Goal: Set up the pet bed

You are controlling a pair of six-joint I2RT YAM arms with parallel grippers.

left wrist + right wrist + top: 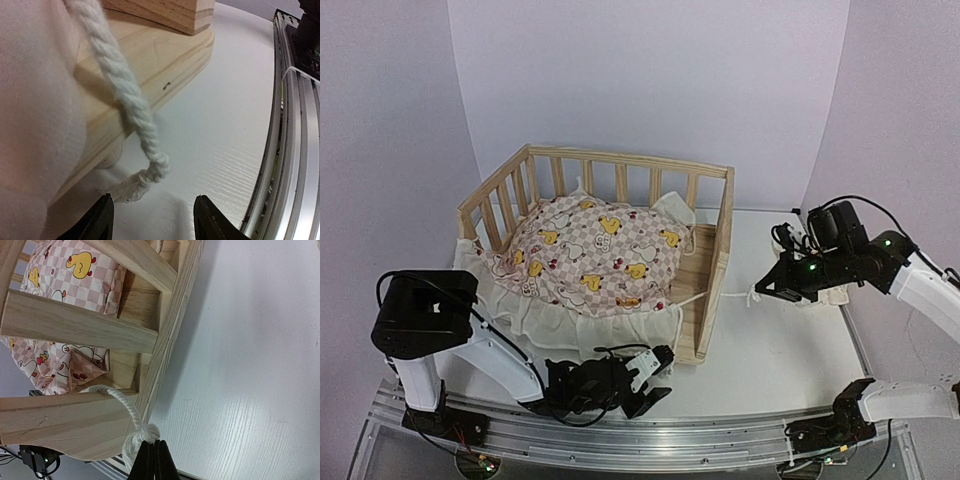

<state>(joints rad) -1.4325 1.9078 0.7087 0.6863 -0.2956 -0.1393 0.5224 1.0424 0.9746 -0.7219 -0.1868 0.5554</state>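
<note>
Bed (625,160) sits on the table (790,350), a bit left of centre in the top view. Its long axis runs roughly left to right, with the open front facing the arm bases and slatted rails on the left, back and right. It's light wood, and the plank floor shows bare at the right end. Inside there's a pink-checked duck cushion (595,255) covering most of the floor, and a white frill (550,320) spills out over the front edge. A side cord (735,295) runs out past the right rail to the right gripper (760,292). The left gripper (658,382) lies low, just in front of the bed's front right corner.

Left wrist view: the fingers are spread with nothing between them. A front cord (125,85) dangles past the bed's base, knotted, with its frayed end down by the table just ahead of the fingertips. The frill fills the left side.

Right wrist view: the fingers are pressed together, pinching the side cord at its knot, right beside the bed's base. You can see the slats and the cushion behind them.
</note>
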